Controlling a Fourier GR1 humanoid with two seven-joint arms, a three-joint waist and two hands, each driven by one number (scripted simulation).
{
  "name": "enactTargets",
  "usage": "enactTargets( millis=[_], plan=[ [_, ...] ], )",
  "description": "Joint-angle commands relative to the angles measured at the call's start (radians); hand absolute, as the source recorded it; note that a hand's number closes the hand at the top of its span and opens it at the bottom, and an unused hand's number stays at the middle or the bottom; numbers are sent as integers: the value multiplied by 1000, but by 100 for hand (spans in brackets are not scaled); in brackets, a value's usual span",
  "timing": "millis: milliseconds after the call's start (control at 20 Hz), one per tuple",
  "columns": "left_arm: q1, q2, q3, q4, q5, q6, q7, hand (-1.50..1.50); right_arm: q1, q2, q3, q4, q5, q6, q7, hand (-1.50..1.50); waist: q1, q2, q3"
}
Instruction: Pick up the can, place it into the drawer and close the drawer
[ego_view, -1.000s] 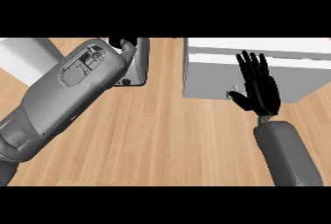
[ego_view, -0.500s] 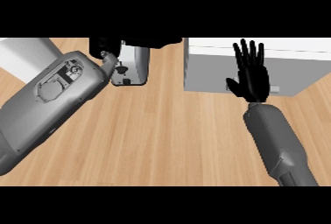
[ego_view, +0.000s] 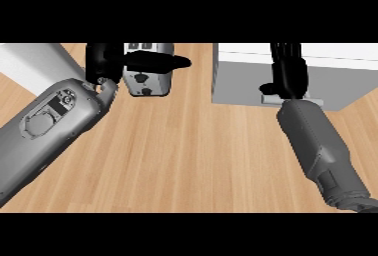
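A grey appliance with black knobs stood near the top edge of the view, with the left robot hand (ego_view: 122, 62) across it, held over it without gripping. The hand looked empty, and the can was not in view. The left forearm (ego_view: 52, 130) rose diagonally from the lower left corner, its wrist bent in towards the appliance.

The drawer (ego_view: 295, 75), a white box with grey walls, stood to the right of the appliance and apart from it, probably pushed shut. The right robot hand (ego_view: 289, 70) stood in front of the drawer's face, fingers straight and pointing up, holding nothing, apparently just done pushing it shut. Its forearm (ego_view: 321, 145) ran down to the lower right.
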Motion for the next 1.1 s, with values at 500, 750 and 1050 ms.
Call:
enactTargets(
  millis=[500, 750, 1050],
  plan=[
    [150, 33, 29, -103, -25, -49, -64, -150, -251, -25, -61, 219, -7, 26, 39, -150, 42, 30, 7],
    [154, 0, 18, -98, -45, -22, -49, -150, -308, -22, -120, 212, -92, 104, -62, -150, 24, 29, 9],
    [207, 37, 43, -125, -38, -46, -72, -150, -276, 43, -253, 165, -264, 104, -226, -150, 22, 26, 10]
  ],
)
